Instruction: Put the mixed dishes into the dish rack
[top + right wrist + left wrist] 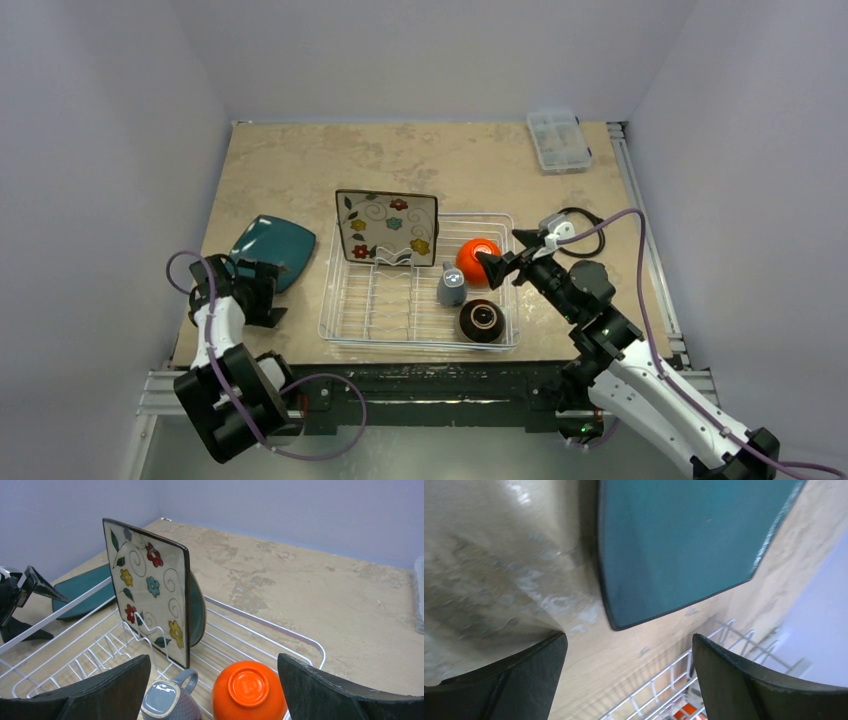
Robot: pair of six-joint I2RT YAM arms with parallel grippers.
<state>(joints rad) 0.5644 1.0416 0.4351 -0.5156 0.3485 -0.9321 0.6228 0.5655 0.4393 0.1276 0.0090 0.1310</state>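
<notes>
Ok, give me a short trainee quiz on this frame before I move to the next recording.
1. True or false: the flower plate stands upright in the dish rack.
2. Which gripper hovers at the orange bowl, jaws apart?
3. Which dish lies outside the rack? A) orange bowl B) teal plate C) grey cup
Key: 1 true; 2 the right gripper; 3 B.

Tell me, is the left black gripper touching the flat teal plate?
Apart. The left wrist view shows bare table between the teal plate and both fingers of the open left gripper.
</notes>
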